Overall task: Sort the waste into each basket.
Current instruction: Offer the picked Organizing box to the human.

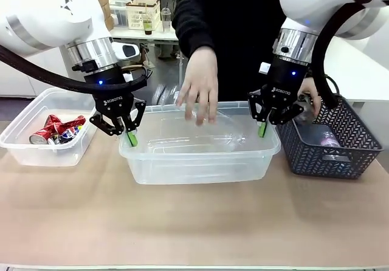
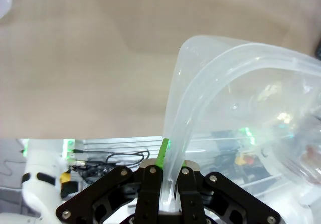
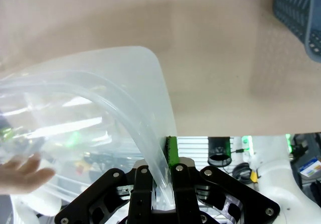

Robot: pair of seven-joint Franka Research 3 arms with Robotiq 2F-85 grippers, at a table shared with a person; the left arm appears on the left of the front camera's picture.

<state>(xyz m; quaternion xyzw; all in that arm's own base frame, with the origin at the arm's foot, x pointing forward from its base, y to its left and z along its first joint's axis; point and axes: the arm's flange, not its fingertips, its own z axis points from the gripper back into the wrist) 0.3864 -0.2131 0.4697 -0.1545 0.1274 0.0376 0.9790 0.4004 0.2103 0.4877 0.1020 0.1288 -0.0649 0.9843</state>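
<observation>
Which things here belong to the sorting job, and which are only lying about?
Job: middle tub, held by left gripper and right gripper; left tub with crushed cans; grey basket holding a bottle.
Lying about: background box.

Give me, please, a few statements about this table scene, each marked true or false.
The left gripper is shut on the middle tub's rim. True.
The right gripper hangs open over the lattice basket. False: it is shut on the middle tub's opposite rim.
The crushed cans lie in the left tub. True.
The person's hand is inside the left tub. False: it reaches into the middle tub.
</observation>
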